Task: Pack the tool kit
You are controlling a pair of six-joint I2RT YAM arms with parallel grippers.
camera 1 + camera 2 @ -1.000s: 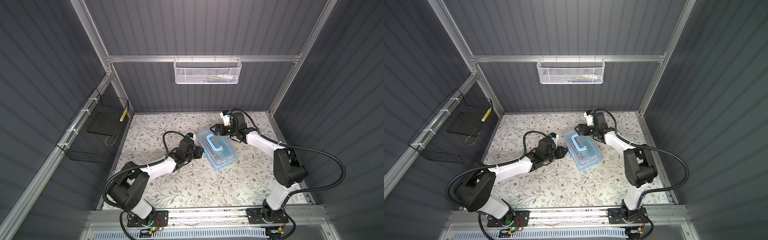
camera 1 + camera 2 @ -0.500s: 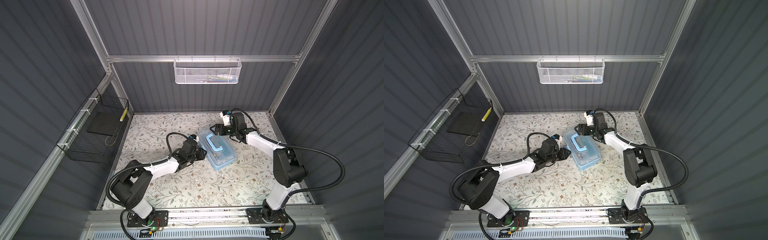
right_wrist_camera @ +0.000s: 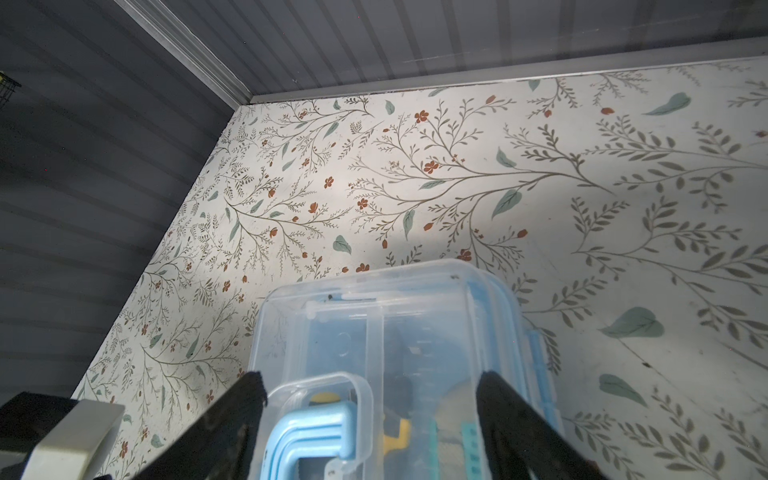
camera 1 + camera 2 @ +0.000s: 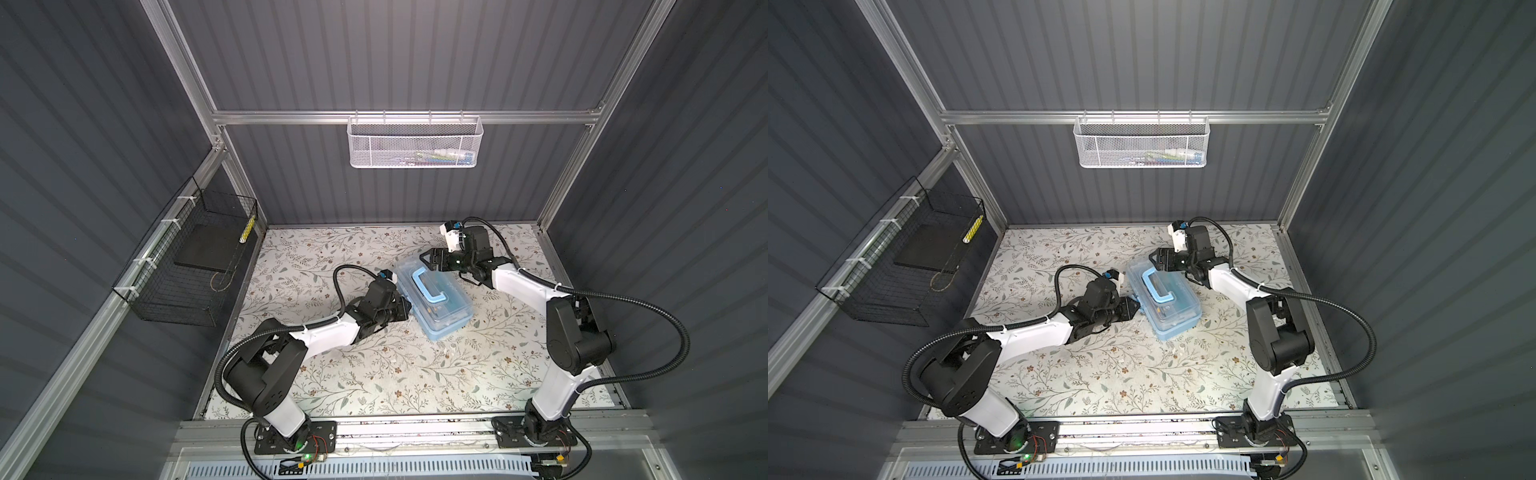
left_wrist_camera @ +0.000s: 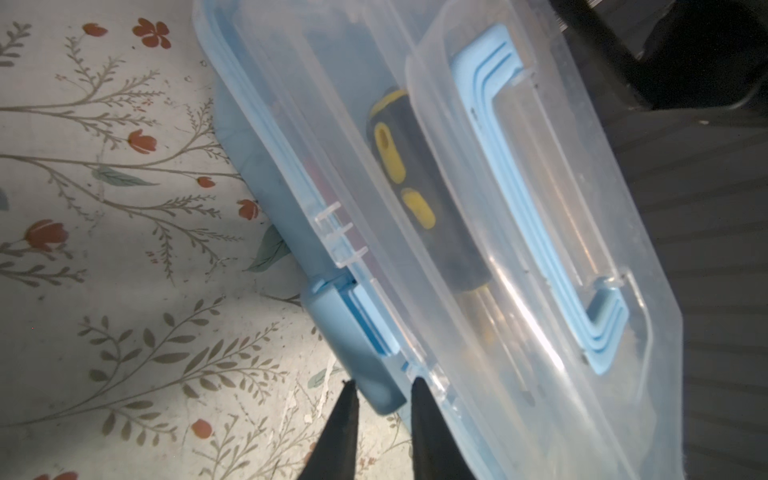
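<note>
The tool kit [image 4: 436,307] [image 4: 1167,309] is a light-blue box with a clear lid lying down on it and a blue handle [image 5: 521,187], set aslant mid-floor. Through the lid shows a black-and-yellow screwdriver [image 5: 399,187]. My left gripper [image 4: 405,309] [image 5: 384,380] is at the box's left long side. Its fingers, a narrow gap apart, stand either side of the end of the blue latch [image 5: 353,332], which sticks out from the box. My right gripper [image 4: 430,259] [image 3: 370,390] hovers wide open over the box's far end [image 3: 415,324], one finger over each side of the lid.
A white mesh basket [image 4: 415,143] with a few small items hangs on the back wall. A black wire basket [image 4: 195,266] hangs on the left wall, a yellow striped stick [image 4: 247,226] in its corner. The floor is a floral mat [image 4: 374,374].
My left gripper has come down a little at the box's left side, and its arm has swung with it. The right arm and the box stay put.
</note>
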